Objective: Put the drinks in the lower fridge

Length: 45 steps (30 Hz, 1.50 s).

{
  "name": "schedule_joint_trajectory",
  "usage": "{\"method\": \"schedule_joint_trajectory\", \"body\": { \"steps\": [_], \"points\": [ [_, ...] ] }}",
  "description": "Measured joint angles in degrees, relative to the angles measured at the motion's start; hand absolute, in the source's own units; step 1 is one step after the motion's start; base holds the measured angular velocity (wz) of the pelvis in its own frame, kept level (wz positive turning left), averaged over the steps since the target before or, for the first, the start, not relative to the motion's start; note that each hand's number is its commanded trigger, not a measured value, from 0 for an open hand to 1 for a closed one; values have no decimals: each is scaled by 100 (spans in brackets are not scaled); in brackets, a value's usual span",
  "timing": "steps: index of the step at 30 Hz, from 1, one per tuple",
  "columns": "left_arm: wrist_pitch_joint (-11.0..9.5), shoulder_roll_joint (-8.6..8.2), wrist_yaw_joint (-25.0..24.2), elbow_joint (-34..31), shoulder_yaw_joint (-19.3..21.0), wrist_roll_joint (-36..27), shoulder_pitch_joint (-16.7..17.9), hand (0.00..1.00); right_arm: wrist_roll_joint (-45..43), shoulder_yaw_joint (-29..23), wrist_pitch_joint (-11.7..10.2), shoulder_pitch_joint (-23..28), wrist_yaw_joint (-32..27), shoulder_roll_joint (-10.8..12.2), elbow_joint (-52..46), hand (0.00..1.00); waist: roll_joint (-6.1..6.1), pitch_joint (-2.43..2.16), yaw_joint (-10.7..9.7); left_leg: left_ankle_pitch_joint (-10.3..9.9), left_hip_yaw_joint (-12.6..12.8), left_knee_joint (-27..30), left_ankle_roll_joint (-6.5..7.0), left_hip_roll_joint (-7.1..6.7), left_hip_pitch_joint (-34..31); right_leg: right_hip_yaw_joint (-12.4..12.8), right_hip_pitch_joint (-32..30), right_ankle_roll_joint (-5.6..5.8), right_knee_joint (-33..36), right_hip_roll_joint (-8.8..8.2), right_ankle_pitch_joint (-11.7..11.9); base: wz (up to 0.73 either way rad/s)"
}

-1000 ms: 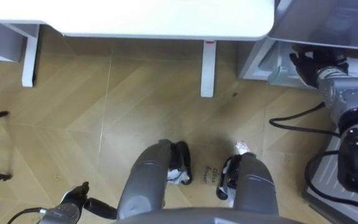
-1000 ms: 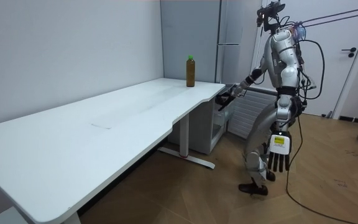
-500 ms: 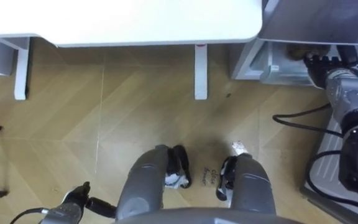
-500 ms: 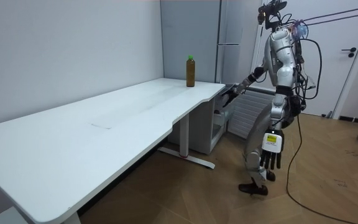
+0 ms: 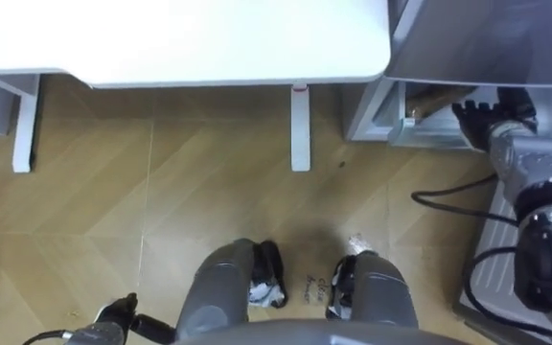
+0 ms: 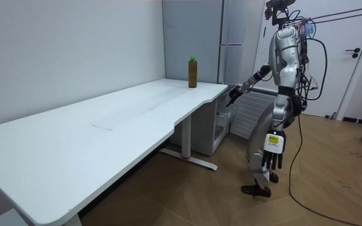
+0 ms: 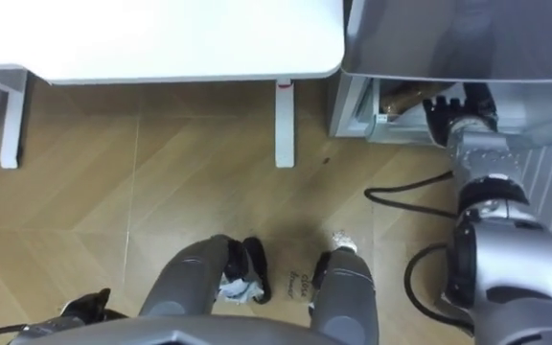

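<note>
At 2 o'clock in the eye views, right hand (image 5: 492, 115) has lifted slightly by the lower fridge (image 5: 420, 110) as the robot straightened; grip unreadable; left hand (image 6: 270, 157) hangs slack, empty; bottle (image 6: 193, 72) unmoved at 12 o'clock on desk (image 6: 105, 125); pickup pending.

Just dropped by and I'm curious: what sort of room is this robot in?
Probably a test room furnished like a kitchen: a tall grey fridge, a long white table with one bottle, and a wooden floor.
</note>
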Motion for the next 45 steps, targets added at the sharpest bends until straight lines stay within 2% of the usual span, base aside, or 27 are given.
{"method": "schedule_joint_trajectory", "body": {
  "steps": [4,7,9,10,13,14,16,21,24,27,28,29,30,31,32,34,36,38,41,42,45],
  "points": [
    [-4,1,-6,5,30,-3,13,0,54,-1,-11,393,-137,127,-404,0,-28,-33,-38,26,2,-204,-42,18,312,-23,351,3,-292,58,81,-6],
    [35,-9,-7,-20,76,80,84,0,176,-12,-62,637,-168,179,-759,0,-51,-54,-159,34,5,-329,-56,23,534,4,572,18,-469,115,136,-10],
    [32,-25,-8,-62,257,268,178,0,174,-21,-109,840,-160,178,-1101,0,-90,-90,-177,43,15,-448,-73,18,738,2,767,22,-607,147,175,-13],
    [31,-5,3,-61,301,322,237,0,173,-22,-137,974,-112,178,-1301,0,-105,-124,-208,57,9,-554,-97,27,889,-9,944,22,-775,214,227,-5],
    [32,23,81,-69,304,321,469,0,228,-14,-196,1457,57,238,-1784,0,-138,-151,-268,87,-20,-823,-146,42,1361,-78,1491,26,-1230,316,349,0],
    [62,10,93,-65,303,341,579,0,248,-14,-215,1618,121,291,-1878,0,-175,-179,-300,99,-18,-957,-166,21,1562,-75,1689,37,-1380,334,381,-4],
    [124,-3,98,-57,304,341,687,0,408,-15,-260,1823,144,364,-2035,0,-205,-198,-316,110,-18,-1095,-187,13,1783,-77,1936,51,-1573,369,423,0],
    [168,-137,105,-77,391,345,759,0,395,-9,-330,2199,140,472,-2450,0,-184,-182,-319,124,-26,-1292,-215,-4,2115,-84,2322,68,-1870,420,504,0],
    [179,-178,110,-211,444,346,857,0,297,46,-408,2524,175,654,-2723,0,-142,-161,-348,106,-37,-1337,-248,6,2278,-127,2526,64,-1976,441,521,2],
    [200,-214,140,-261,459,453,878,0,98,333,-420,2890,257,679,-2846,0,-105,-138,-342,110,-70,-1443,-279,-1,2436,-141,2697,53,-2117,473,556,0],
    [236,-248,181,-254,461,492,892,0,-106,475,-385,3058,339,688,-2777,0,-70,-134,-341,119,-85,-1506,-295,-1,2531,-146,2837,55,-2255,504,590,0],
    [263,-280,238,-255,462,496,938,0,-291,636,-328,3171,482,701,-2570,0,-108,-138,-343,127,-94,-1569,-309,-17,2614,-147,2934,54,-2333,509,594,0],
    [271,-318,255,-260,466,494,982,0,-427,726,-232,3263,543,728,-2342,0,-99,-164,-367,136,-168,-1619,-320,-59,2681,-159,3007,54,-2381,507,596,3],
    [279,-333,252,-276,467,494,1013,0,-569,735,-175,3321,585,743,-2225,0,-101,-164,-385,136,-212,-1637,-320,-79,2700,-171,3036,56,-2412,505,594,9],
    [282,-352,250,-296,470,493,1087,0,-1031,840,-112,3410,710,740,-1883,0,-90,-156,-440,152,-223,-1728,-330,-100,2791,-207,3135,66,-2499,499,602,9],
    [307,-353,273,-310,484,493,1122,0,-1709,1036,-51,3472,844,745,-1221,0,-134,-181,-464,167,-227,-1827,-347,-127,2915,-199,3250,71,-2575,499,605,0],
    [309,-386,333,-292,484,494,1143,0,-2335,1207,64,3549,880,750,-679,0,-144,-183,-459,178,-233,-1902,-361,-149,2988,-177,3308,71,-2625,502,605,-7],
    [309,-402,333,-291,492,492,1091,0,-2922,1275,229,3628,926,784,-362,0,-152,-177,-471,185,-233,-1894,-371,-176,2989,-173,3291,68,-2597,505,609,-4],
    [295,-417,334,-284,561,484,960,0,-3768,1279,310,3606,1036,796,-124,0,-186,-161,-473,185,-279,-1897,-372,-182,3017,-170,3307,67,-2578,509,609,0],
    [279,-417,337,-283,561,477,916,0,-4073,1289,327,3586,1091,798,-35,0,-184,-141,-484,185,-354,-1903,-372,-186,3048,-178,3355,67,-2604,509,611,0],
    [268,-434,377,-274,596,430,893,0,-4887,1300,379,3502,1141,801,176,0,-221,-132,-511,182,-382,-1933,-374,-187,3089,-181,3431,68,-2659,516,619,0]
  ]
}}
